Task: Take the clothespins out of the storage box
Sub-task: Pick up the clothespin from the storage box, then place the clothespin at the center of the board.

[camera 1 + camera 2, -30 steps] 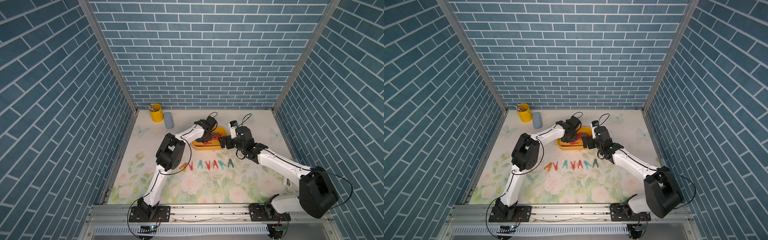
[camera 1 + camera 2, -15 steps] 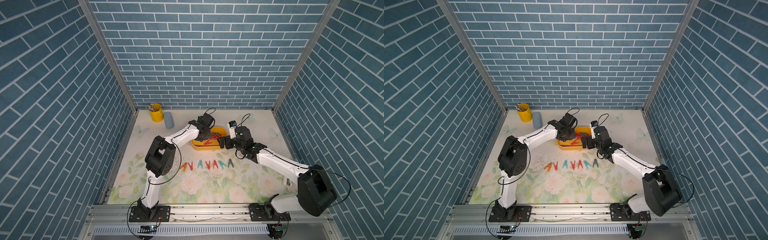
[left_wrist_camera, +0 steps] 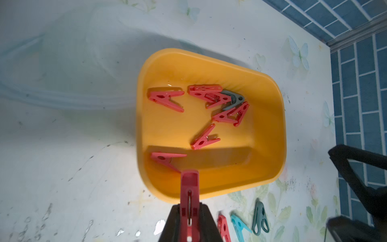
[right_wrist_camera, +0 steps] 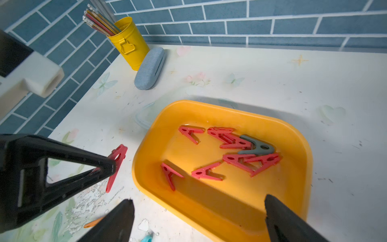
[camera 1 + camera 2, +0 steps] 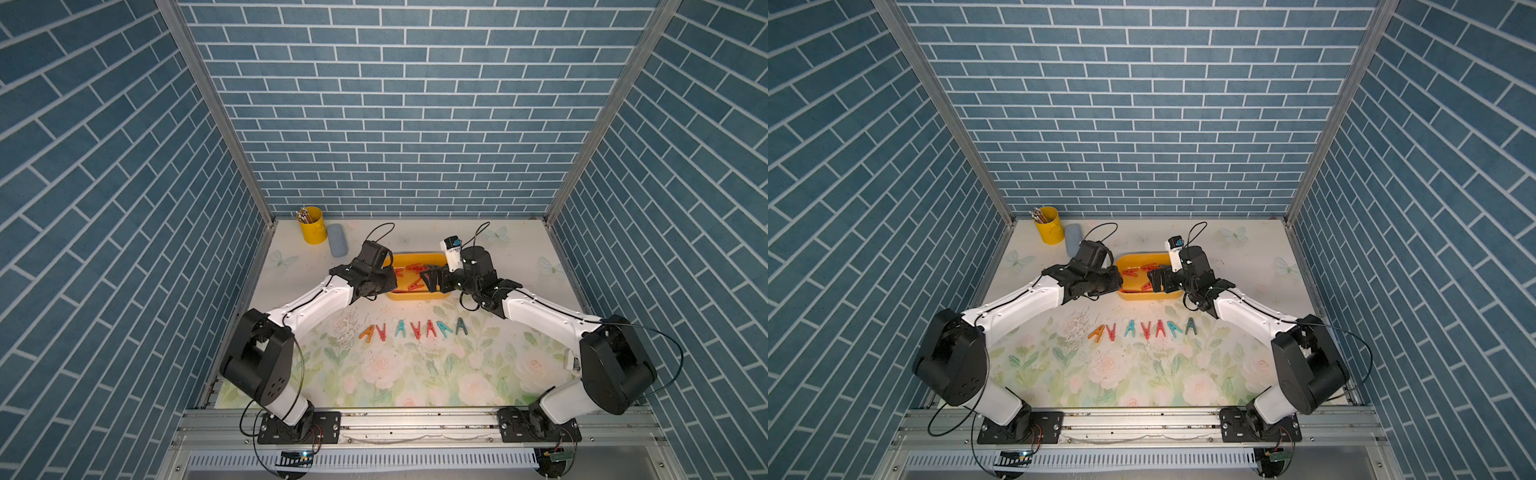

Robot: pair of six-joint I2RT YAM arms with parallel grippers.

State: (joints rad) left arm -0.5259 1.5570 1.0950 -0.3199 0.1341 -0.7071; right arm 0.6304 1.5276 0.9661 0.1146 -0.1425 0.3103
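The storage box (image 5: 415,297) is a shallow yellow tray holding several red clothespins (image 3: 165,98) and one grey one (image 3: 234,100). My left gripper (image 3: 190,211) is shut on a red clothespin (image 3: 190,186), held just outside the box's left end above the table; the right wrist view also shows this clothespin (image 4: 117,161). My right gripper (image 4: 199,204) is open and empty, its fingers hanging well above the box's right end. In both top views the left gripper (image 5: 388,282) and right gripper (image 5: 1154,280) flank the box (image 5: 1148,296). A row of clothespins (image 5: 415,328) lies on the table in front.
A tall yellow pencil cup (image 5: 311,224) and a grey-blue case (image 5: 337,245) stand at the back left. A patch of peeling table cover (image 5: 347,328) lies left of the row. Brick walls close in three sides.
My left gripper has drawn back from over the box to its left end, carrying the red clothespin, and its elbow has swung left. The right arm has hardly moved.
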